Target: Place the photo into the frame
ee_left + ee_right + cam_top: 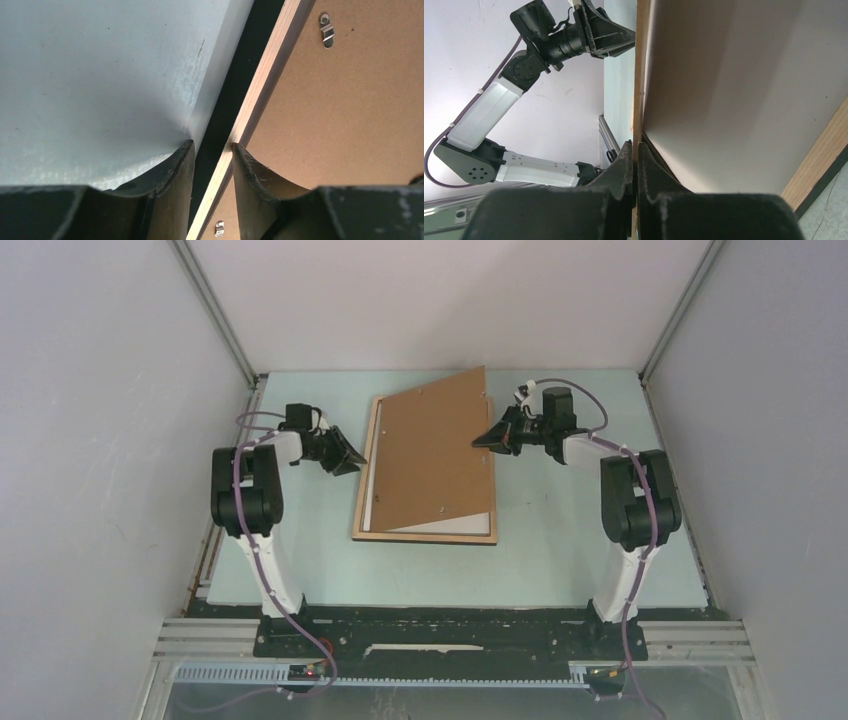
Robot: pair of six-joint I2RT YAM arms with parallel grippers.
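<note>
Closest to the lens, the left gripper (210,146) shows two black fingers (175,175) standing partway apart astride the left rim of the frame (425,537). One finger is over the pale green table (560,560). The other is on the inner side against the wood, over the backing board (430,455). The dark band between the outer finger and the light wood is the frame's black outer side, and nothing is clamped. The frame lies flat mid-table, nearer the far edge than the near one, with the light wood back of its rim facing up. The brown backing board rests askew in it. Its left side is down inside the frame, its right side is raised, and its far right corner juts past the frame's far rail. Small metal clips (327,30) sit on the board near the left rim. The right gripper (636,150) is pinched tight on the board's thin right edge, holding that side up. The photo (440,524) is inside the frame under the board. It shows only as a white wedge along the frame's near rail and a thin strip by the left rim, and its printed side cannot be seen. The right wrist view also has a pale surface beside the lifted board. Whether that is the photo or the board's underside cannot be told.
</note>
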